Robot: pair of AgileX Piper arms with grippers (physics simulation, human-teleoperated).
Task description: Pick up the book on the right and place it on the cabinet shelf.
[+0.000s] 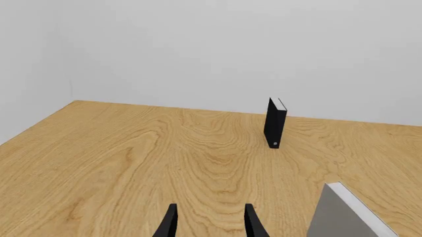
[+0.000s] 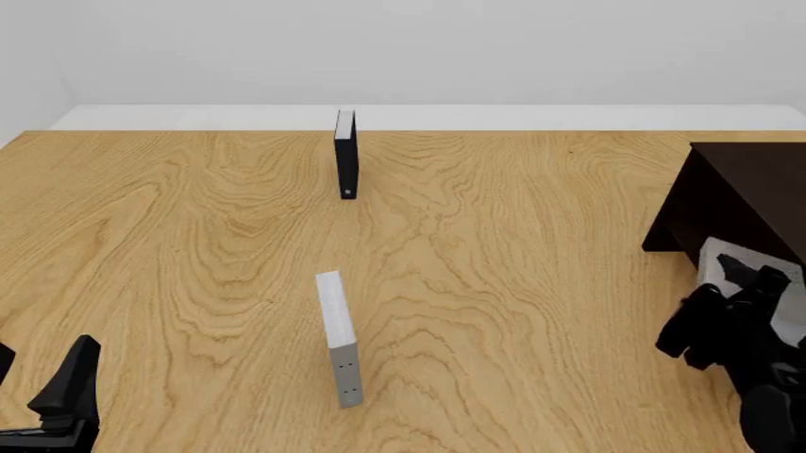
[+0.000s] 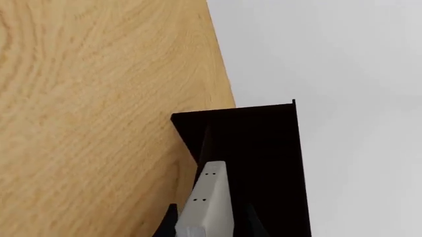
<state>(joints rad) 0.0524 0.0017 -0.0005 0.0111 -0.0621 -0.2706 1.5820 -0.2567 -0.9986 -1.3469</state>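
Note:
The light-grey book (image 2: 741, 265) is between the fingers of my right gripper (image 2: 737, 302), which is open around it at the table's right edge, right in front of the near-black cabinet (image 2: 743, 193). In the right wrist view the book (image 3: 209, 192) stands between the fingers (image 3: 169, 219) with its far end against the cabinet's dark opening (image 3: 264, 148). I cannot tell whether it rests on the shelf. My left gripper (image 2: 38, 373) is open and empty at the near left corner; it also shows in the left wrist view (image 1: 211, 222).
A thin black book (image 2: 346, 156) stands upright at the far middle of the wooden table (image 2: 529, 245). A thin grey-white book with spine dots (image 2: 338, 340) stands upright at the near middle. Both show in the left wrist view, the black book (image 1: 275, 123) and the grey-white book (image 1: 349, 212).

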